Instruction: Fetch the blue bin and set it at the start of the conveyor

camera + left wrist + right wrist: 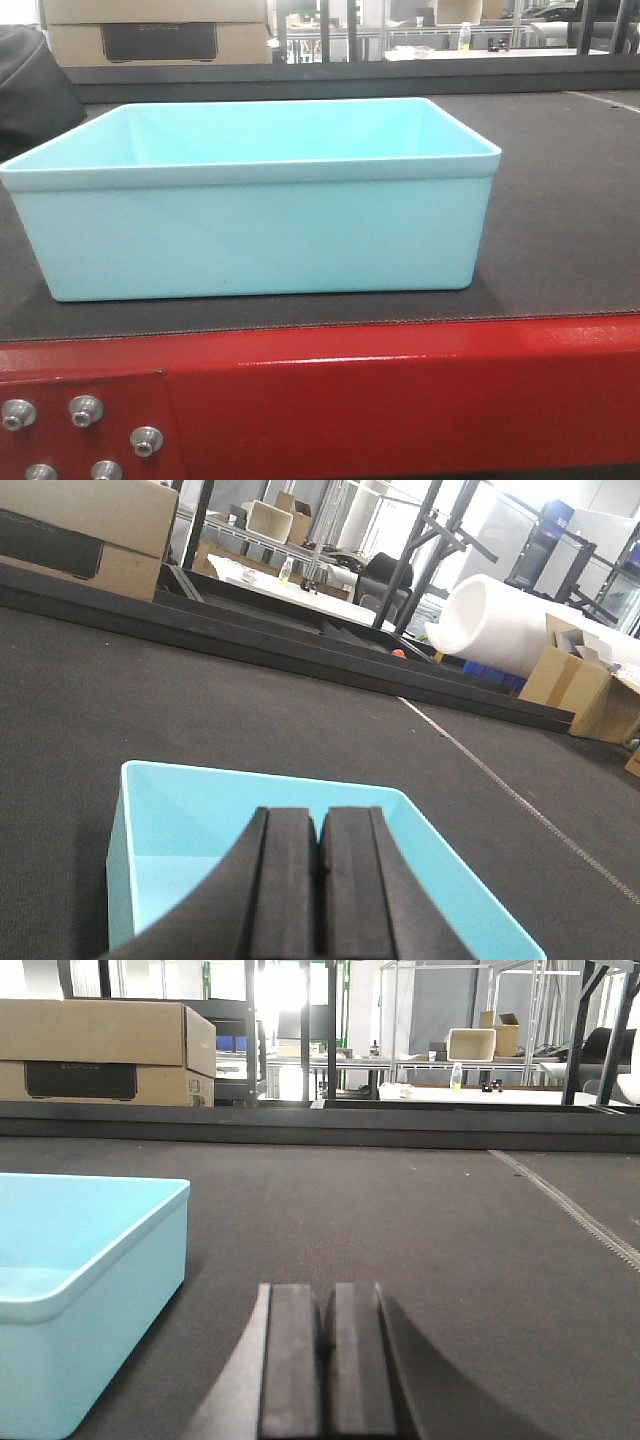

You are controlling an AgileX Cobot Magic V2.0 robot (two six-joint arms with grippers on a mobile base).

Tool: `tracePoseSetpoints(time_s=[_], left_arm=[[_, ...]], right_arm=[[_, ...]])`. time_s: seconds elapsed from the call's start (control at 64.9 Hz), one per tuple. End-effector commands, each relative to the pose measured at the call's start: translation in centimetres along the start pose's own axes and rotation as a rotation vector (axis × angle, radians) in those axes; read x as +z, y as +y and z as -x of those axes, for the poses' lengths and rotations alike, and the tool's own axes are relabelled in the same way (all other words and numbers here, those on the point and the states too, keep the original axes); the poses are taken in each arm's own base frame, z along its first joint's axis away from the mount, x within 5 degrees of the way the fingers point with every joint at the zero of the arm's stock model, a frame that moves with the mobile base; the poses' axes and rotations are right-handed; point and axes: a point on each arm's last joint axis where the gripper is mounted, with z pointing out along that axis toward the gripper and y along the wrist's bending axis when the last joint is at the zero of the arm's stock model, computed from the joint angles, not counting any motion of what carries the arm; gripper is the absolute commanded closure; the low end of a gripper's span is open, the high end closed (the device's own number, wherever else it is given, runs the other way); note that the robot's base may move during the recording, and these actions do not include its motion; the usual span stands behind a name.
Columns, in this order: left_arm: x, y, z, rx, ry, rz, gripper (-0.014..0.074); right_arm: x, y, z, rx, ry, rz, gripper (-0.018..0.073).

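Exterior front-facing view: the blue bin (pixel 250 225) sits upright on the dark belt of the conveyor start (pixel 560 230), close to the near edge, left of centre.
Bin interior: nothing shows inside it; the walls are smooth, with a slim rim and rounded corners.
Red frame: a glossy red frame (pixel 400 390) runs along the front of the belt, just below the bin.
Bolts: a cluster of silver bolts (pixel 85 410) sits at the frame's lower left.
Background left: a cardboard box (pixel 150 30) stands behind the belt.
Background right: metal shelving (pixel 420 25) and a small bottle (pixel 465 37) show far off.
Left wrist-mounted view: the left gripper (pixel 321 865) hovers short of the bin (pixel 160 820), its two black fingers (pixel 285 880) pressed together with nothing between them.
Belt seam: a pale seam line (pixel 520 805) crosses the belt to the right of the bin.
White roll: a large white roll (pixel 520 620) lies beyond the belt, beside cardboard boxes (pixel 585 685).
Right wrist-mounted view: the right gripper (pixel 325 1345) is short of the bare belt (pixel 400 1210), clenched on nothing, its fingers (pixel 290 1360) touching each other.
Bin to right gripper: the bin (pixel 80 1290) stands just to the left, apart from the fingers.
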Motion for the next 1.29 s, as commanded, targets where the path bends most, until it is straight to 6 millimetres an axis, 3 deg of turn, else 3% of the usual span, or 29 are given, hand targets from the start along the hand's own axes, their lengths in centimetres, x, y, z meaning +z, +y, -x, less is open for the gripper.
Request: tracePoseSetpoints(time_s=[0.0, 0.585, 0.755, 0.878, 1.001, 1.278], left_arm=[[-0.1, -0.2, 0.1, 0.000, -0.007, -0.017, 0.0707], [-0.1, -0.1, 0.0, 0.001, -0.006, -0.015, 0.0707], [-0.5, 0.2, 0.1, 0.142, -0.025, 0.010, 0.0707], [-1.6, 1.0, -0.9, 0.191, -0.012, 0.072, 0.0707], [-2.9, 2.1, -2.4, 0.392, -0.034, 0.147, 0.0707], [-4.7, 4.5, -6.9, 0.378, -0.141, 0.307, 0.0707]], right_arm=[[0.0, 0.0, 0.2, -0.007, -0.026, -0.008, 0.0724], [0.0, 0.0, 0.2, -0.007, -0.028, -0.008, 0.0724], [0.0, 0.0, 0.2, -0.007, -0.028, -0.008, 0.0724], [0.0, 0.0, 0.2, -0.007, -0.028, -0.008, 0.0724], [0.0, 0.0, 0.2, -0.007, -0.028, -0.008, 0.0724], [0.0, 0.0, 0.2, -0.007, -0.028, -0.008, 0.0724]])
